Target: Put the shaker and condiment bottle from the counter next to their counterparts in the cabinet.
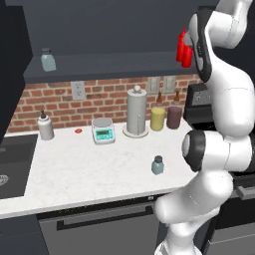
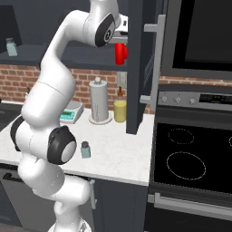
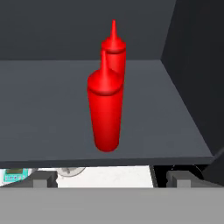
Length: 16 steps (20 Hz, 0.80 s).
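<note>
The hand [image 3: 107,180] is open and holds nothing. On the shelf [image 3: 43,113], the red bottle [image 3: 105,109] stands upright just before its twin [image 3: 116,52]. The little jar [image 1: 158,165] sits below on the counter [image 1: 74,169].

The near red bottle [image 3: 105,109] covers the lower half of its twin [image 3: 115,50] behind it, the arm [image 1: 209,55] hides part of both bottles, and the sink [image 1: 12,167] runs off the left edge.
</note>
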### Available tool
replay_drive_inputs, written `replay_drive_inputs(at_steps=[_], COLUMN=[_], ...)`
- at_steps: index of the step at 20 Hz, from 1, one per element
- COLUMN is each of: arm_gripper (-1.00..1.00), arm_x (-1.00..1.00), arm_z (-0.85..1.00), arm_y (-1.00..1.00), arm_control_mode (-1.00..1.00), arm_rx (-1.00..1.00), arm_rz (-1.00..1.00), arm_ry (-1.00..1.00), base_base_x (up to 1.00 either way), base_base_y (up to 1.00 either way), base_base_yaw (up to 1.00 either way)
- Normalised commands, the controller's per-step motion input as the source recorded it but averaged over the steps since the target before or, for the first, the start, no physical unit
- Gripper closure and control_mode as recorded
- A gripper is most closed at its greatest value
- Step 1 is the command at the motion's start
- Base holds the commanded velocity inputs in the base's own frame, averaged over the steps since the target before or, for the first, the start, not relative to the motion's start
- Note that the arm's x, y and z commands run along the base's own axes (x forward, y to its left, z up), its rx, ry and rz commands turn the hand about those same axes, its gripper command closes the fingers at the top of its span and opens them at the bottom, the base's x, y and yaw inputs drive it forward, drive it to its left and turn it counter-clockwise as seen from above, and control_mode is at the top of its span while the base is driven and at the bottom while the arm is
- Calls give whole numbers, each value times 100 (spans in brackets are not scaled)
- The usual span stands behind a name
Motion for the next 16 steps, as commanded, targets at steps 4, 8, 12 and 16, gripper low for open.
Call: replay_drive_inputs(at_steps=[4, 8, 12, 16], arm_gripper=[-100, -100, -100, -100], arm_x=[-85, -59, -29, -10], arm_z=[-35, -45, -50, -46], arm_y=[31, 72, 85, 89], arm_control_mode=[-100, -100, -100, -100], arm_rx=[0, 0, 0, 0], arm_rz=[-4, -14, -21, -30], arm_ry=[0, 0, 0, 0], base_base_x=[0, 0, 0, 0], base_base_y=[0, 0, 0, 0], base_base_yaw=[0, 0, 0, 0])
